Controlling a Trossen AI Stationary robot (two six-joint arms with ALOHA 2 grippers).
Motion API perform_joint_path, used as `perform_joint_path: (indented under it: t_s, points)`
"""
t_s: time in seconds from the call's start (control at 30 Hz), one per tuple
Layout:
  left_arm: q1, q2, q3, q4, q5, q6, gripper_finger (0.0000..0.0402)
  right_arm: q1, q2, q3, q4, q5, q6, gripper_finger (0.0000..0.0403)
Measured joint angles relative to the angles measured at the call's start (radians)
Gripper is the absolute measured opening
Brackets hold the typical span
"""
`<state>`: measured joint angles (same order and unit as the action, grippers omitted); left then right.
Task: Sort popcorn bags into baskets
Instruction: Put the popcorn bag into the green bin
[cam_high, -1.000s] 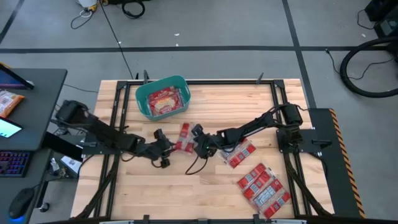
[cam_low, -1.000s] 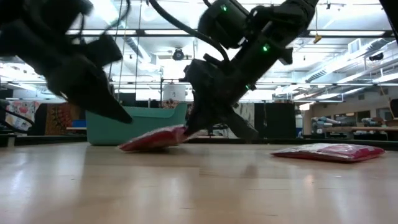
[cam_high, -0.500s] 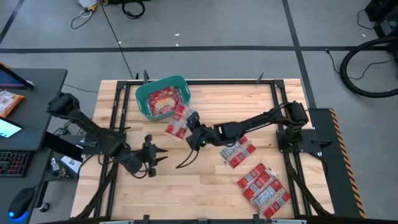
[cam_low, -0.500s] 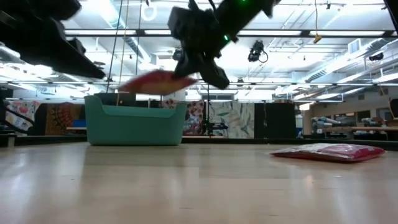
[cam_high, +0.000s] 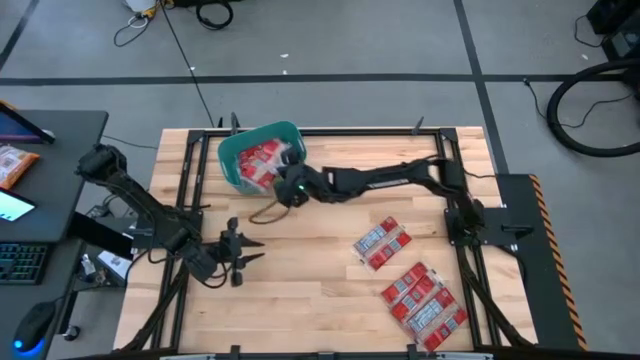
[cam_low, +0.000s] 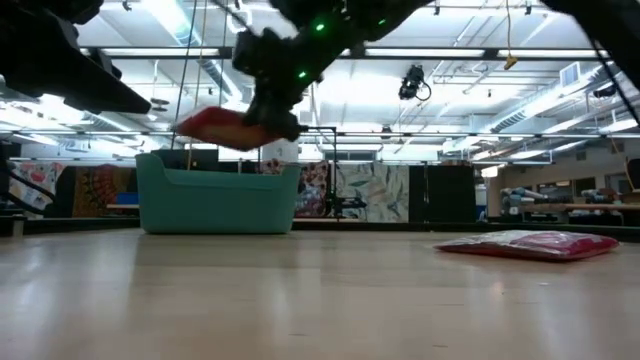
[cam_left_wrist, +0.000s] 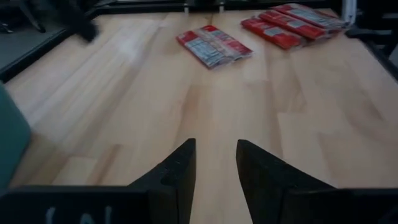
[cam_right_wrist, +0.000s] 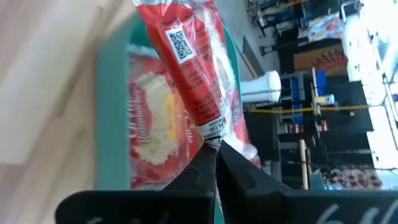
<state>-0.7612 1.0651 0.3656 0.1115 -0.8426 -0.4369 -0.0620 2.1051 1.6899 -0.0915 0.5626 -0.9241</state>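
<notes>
Red film: the popcorn bag (cam_right_wrist: 193, 74) in hand is thin crinkly plastic, pinched by one edge only, so you should treat the grip as light.
Left gripper (cam_high: 243, 257): nearest to you, at about 9 o'clock on the table (cam_high: 330, 300); fingers parted with a narrow gap, nothing between them, parked over bare wood in its wrist view.
Loose stock: one packet (cam_high: 381, 243) lies alone just right of table centre; a cluster of packets (cam_high: 424, 298) sits at 4 o'clock, well apart from both arms.
Right gripper (cam_high: 290, 187): reached across to roughly 11 o'clock, fingertips closed tight on the bag's end seam.
Bag vs. pincer: the bag hangs out beyond the fingertips, toward and over the basket (cam_high: 232, 172); from the low view it rides above the rim, not touching it.
Basket: teal tub at 11 o'clock, already holding at least one bag (cam_right_wrist: 149, 124) lying flat.
Step in hand: the drop, as I judge it.
How to do it well: carry the free end fully past the near rim, lower a little, then let go so it lands flat on the one inside.
Risk: released early, the bag may catch on the rim and slide back onto the wood.
</notes>
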Motion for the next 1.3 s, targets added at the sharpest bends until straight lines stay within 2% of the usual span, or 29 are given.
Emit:
perform_joint_path:
  t_s: [0.2,0.43,0.57,0.73,0.97,1.1,1.2,1.3]
  points:
    - [-0.012,0.0,0.0,-0.004,0.009,0.001,0.0121,-0.073,0.184,0.223,-0.059,-0.023,0.04,0.0014]
    - [-0.023,0.0,0.0,-0.007,0.009,0.004,0.0121,-0.098,0.296,0.408,-0.384,-0.089,0.19,0.0093]
    - [-0.023,0.0,0.0,-0.007,0.002,0.004,0.0121,-0.068,0.268,0.452,-0.525,-0.092,0.257,0.0132]
    - [-0.022,0.0,0.0,-0.008,-0.048,0.03,0.0121,-0.008,0.17,0.469,-0.704,-0.115,0.334,0.0147]
    - [-0.021,0.0,0.0,-0.023,-0.063,0.085,0.0121,0.046,0.069,0.468,-1.096,-0.386,0.603,0.0141]
    - [-0.021,0.0,0.0,-0.029,-0.066,0.137,0.0121,0.082,0.053,0.468,-1.297,-0.458,0.738,0.014]
    - [-0.021,0.0,0.0,-0.029,-0.089,0.166,0.0121,0.117,0.053,0.46,-1.399,-0.504,0.812,0.014]
    - [-0.021,0.001,0.0,-0.028,-0.11,0.187,0.0121,0.147,0.05,0.413,-1.414,-0.584,0.862,0.014]
